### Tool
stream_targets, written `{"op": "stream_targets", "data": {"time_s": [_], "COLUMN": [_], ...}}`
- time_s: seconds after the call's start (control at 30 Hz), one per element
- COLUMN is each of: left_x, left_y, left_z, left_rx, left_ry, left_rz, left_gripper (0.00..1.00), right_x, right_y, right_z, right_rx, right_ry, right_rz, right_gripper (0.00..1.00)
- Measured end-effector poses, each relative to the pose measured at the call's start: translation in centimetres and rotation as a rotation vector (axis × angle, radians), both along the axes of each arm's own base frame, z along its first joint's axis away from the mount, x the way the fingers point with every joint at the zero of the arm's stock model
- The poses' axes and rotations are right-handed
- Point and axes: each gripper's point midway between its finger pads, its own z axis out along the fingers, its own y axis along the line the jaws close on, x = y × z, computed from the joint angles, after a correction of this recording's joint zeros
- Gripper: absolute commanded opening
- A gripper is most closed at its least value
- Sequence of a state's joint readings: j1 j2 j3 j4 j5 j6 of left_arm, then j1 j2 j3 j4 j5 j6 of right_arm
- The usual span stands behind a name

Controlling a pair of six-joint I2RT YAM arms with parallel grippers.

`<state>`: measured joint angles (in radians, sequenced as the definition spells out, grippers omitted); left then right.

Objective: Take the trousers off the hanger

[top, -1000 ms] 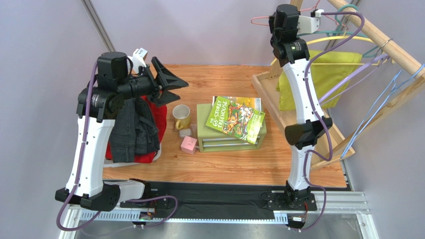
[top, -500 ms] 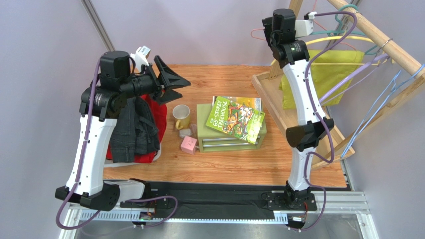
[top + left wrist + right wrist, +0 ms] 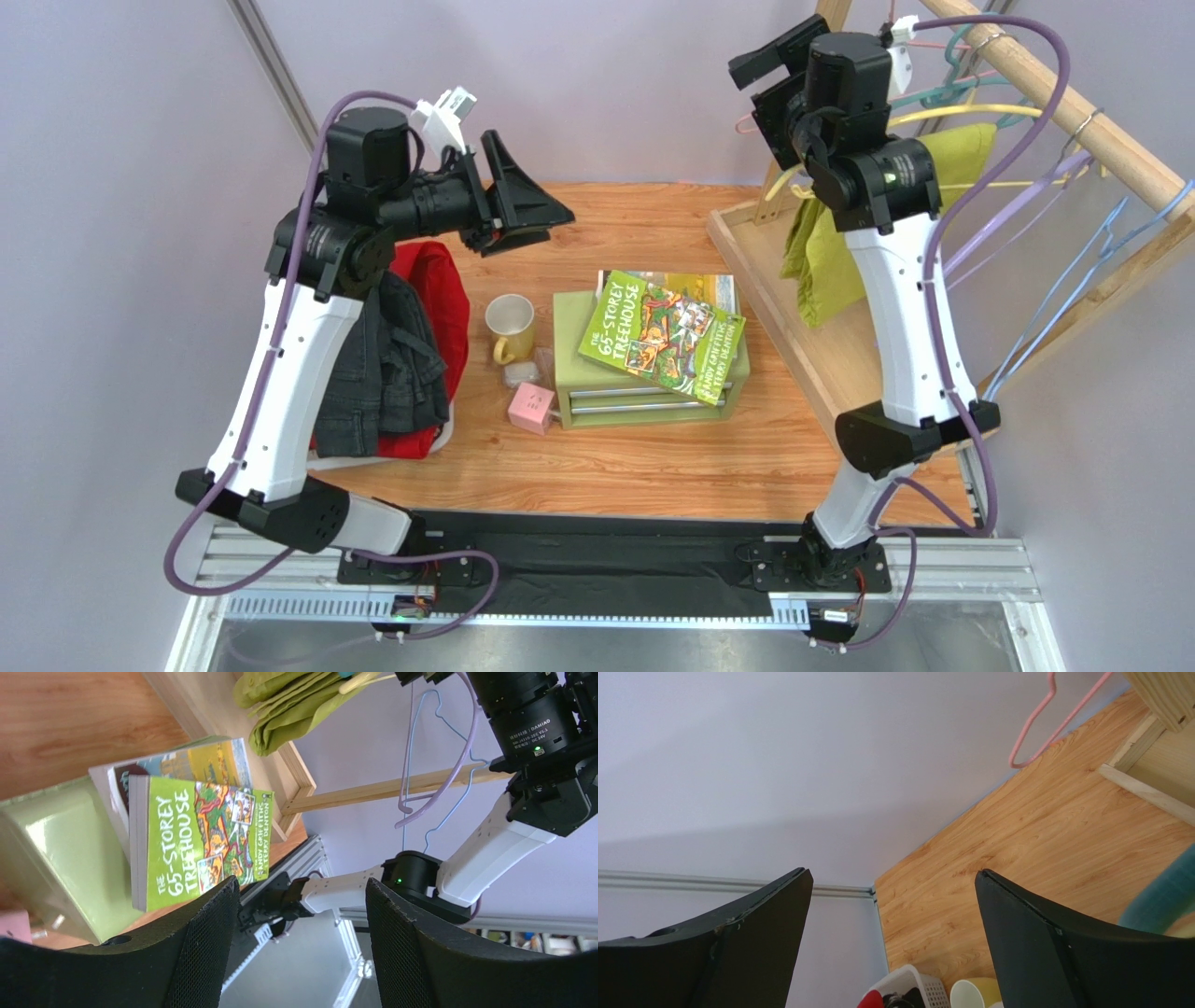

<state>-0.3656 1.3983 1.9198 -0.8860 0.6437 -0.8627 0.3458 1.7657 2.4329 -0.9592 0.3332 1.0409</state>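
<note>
Yellow-green trousers [image 3: 825, 259] hang bunched from a yellow hanger [image 3: 968, 108] on the wooden rack [image 3: 1073, 109]; the left wrist view shows them too [image 3: 291, 707]. Red trousers [image 3: 435, 287] and dark trousers [image 3: 376, 367] lie heaped in a white basket at the left. My right gripper [image 3: 772, 63] is open and empty, high up to the left of the hanger [image 3: 892, 876]. My left gripper [image 3: 533, 217] is also open with nothing in it, raised over the table's left back part and turned towards the rack [image 3: 300, 889].
A green box [image 3: 652, 378] carries a book [image 3: 662, 336] mid-table. A yellow mug [image 3: 509, 326] and a pink cube [image 3: 530, 408] sit beside it. Pink [image 3: 1046, 721], teal, purple and blue hangers [image 3: 1066, 301] hang on the rack. The wooden shelf [image 3: 786, 301] stands below.
My right gripper has opened and moved right and a little towards the front, its fingers now turned left. The yellow-green trousers went from spread flat to a bunched hang. My left arm rose and moved right.
</note>
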Motion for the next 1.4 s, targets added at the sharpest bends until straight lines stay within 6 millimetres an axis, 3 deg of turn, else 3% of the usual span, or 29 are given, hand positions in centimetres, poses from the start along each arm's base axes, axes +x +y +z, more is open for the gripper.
{"op": "stream_targets", "data": {"time_s": [0.2, 0.3, 0.37, 0.47, 0.5, 0.7, 0.77, 0.8, 0.87, 0.97, 1.07, 1.13, 1.2, 1.4], "left_x": [0.8, 1.5, 2.0, 3.4, 4.0, 7.6, 8.9, 9.8, 11.2, 13.1, 14.6, 15.1, 15.4, 14.8], "left_y": [-2.9, -4.6, -6.0, -8.4, -9.2, -14.9, -16.5, -17.4, -18.6, -19.7, -20.5, -21.1, -21.7, -23.9], "left_z": [1.7, 1.7, 1.6, 1.5, 1.5, 2.2, 2.5, 2.6, 2.4, 1.9, 1.5, 1.5, 1.3, 0.1], "left_rx": [-0.001, 0.008, 0.015, 0.028, 0.033, 0.065, 0.064, 0.059, 0.051, 0.039, 0.028, 0.015, 0.001, -0.036], "left_ry": [-0.163, -0.238, -0.288, -0.382, -0.423, -0.674, -0.740, -0.775, -0.811, -0.834, -0.835, -0.836, -0.825, -0.774], "left_rz": [-0.102, -0.146, -0.173, -0.203, -0.209, -0.224, -0.213, -0.203, -0.182, -0.145, -0.111, -0.093, -0.081, -0.098], "left_gripper": [0.71, 0.70, 0.68, 0.62, 0.59, 0.45, 0.39, 0.30, 0.29, 0.30, 0.28, 0.11, 0.06, 0.18], "right_x": [-3.5, -5.3, -6.9, -10.9, -12.4, -21.2, -23.9, -24.9, -26.3, -26.9, -25.6, -24.2, -23.0, -19.6], "right_y": [1.2, 1.8, 2.0, 1.4, 1.0, -2.4, -3.6, -4.0, -4.7, -5.1, -5.0, -5.0, -5.2, -5.4], "right_z": [1.2, 1.5, 2.0, 2.4, 2.6, 4.0, 3.3, 2.9, 1.8, -0.5, -1.8, -1.8, -1.2, -0.3], "right_rx": [-0.048, -0.080, -0.110, -0.161, -0.176, -0.270, -0.291, -0.298, -0.311, -0.327, -0.344, -0.357, -0.366, -0.371], "right_ry": [-0.004, -0.004, -0.020, -0.036, -0.044, -0.139, -0.145, -0.143, -0.126, -0.048, 0.022, 0.053, 0.059, 0.074], "right_rz": [0.158, 0.241, 0.297, 0.363, 0.377, 0.394, 0.389, 0.387, 0.384, 0.391, 0.382, 0.359, 0.328, 0.247], "right_gripper": [0.95, 0.79, 0.77, 0.62, 0.49, 0.14, 0.09, 0.07, 0.06, 0.10, 0.15, 0.16, 0.16, 0.17]}}
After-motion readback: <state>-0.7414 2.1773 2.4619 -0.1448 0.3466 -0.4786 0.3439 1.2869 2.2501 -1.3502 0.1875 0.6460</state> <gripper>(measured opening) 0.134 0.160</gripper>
